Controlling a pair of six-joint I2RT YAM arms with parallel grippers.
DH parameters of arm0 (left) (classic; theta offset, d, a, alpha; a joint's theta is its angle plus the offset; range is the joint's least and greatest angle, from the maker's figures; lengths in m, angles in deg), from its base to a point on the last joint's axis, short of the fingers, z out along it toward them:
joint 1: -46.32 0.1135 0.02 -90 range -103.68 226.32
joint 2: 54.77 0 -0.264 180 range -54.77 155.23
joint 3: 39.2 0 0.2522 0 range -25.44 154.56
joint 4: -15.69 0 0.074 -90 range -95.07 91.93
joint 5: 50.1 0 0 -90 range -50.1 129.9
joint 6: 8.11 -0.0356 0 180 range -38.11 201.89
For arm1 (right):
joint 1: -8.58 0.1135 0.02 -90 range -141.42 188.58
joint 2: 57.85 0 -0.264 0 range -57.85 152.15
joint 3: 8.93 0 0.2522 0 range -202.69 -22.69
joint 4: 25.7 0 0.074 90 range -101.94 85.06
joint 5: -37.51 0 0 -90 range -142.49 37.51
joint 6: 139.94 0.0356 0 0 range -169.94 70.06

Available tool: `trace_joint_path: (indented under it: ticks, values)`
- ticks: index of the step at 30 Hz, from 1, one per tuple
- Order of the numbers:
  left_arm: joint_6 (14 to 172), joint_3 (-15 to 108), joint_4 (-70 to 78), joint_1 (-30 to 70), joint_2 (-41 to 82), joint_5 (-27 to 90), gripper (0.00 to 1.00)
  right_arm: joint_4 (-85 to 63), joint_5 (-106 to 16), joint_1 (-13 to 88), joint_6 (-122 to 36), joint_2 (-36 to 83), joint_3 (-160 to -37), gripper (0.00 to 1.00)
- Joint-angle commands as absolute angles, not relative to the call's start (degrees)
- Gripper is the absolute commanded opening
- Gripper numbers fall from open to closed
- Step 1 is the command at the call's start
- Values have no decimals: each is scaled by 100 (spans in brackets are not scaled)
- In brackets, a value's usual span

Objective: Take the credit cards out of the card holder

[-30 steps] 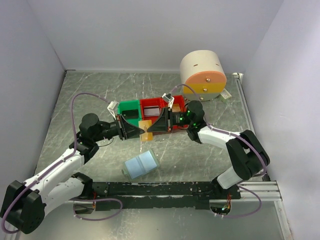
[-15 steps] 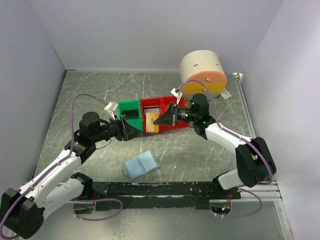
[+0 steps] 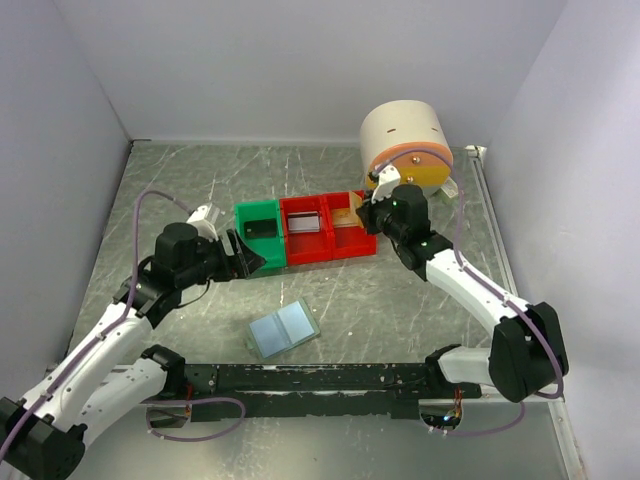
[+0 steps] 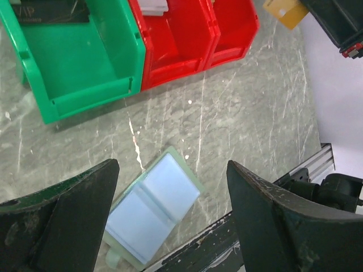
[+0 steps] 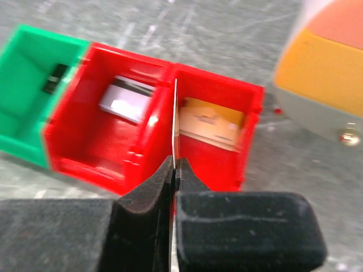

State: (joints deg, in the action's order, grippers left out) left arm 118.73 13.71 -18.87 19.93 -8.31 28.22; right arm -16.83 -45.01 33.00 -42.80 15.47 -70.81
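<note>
The card holder point(image 3: 283, 328) lies spread flat on the table, a pale blue sleeve, in front of the bins. In the left wrist view the card holder point(image 4: 153, 207) lies below my left gripper point(image 4: 172, 166), which is open and holds nothing. Seen from above, my left gripper point(image 3: 250, 258) hovers by the green bin. My right gripper point(image 5: 174, 164) is shut on a credit card point(image 5: 174, 113) seen edge-on above the right red bin point(image 5: 249, 136). The held credit card point(image 4: 283, 10) is orange. Another orange card point(image 5: 210, 122) lies in that bin.
Three bins stand in a row: a green bin point(image 3: 258, 235) with a dark card, a middle red bin point(image 3: 308, 240) with a grey card point(image 5: 127, 102), and the right red bin point(image 3: 355, 240). A round drawer unit point(image 3: 405, 150) stands behind them. A black rail point(image 3: 320, 378) runs along the near edge.
My left gripper has let go of the orange card, opened and drawn back to the left. The right gripper has carried the card back over the right red bin. The holder has settled flat.
</note>
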Motion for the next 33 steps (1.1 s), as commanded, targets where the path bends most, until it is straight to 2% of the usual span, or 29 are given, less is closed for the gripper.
trace_joint_path:
  ticks: [1,14,30,33]
  values:
    - [12190,1047,-1830,2031,-1039,2872,88,-2023,-5565,3293,-6068,1520,-6810,0]
    - [12259,979,-1975,2030,-1061,2725,89,-1935,-4402,3312,-8543,2841,-7342,0]
    - [12189,1134,-1980,2032,-815,2800,91,-2823,-5079,3514,-9959,4432,-7966,0]
    - [12196,1139,-1942,2030,-819,2809,100,-3117,-5265,3610,-10120,4653,-7972,0]
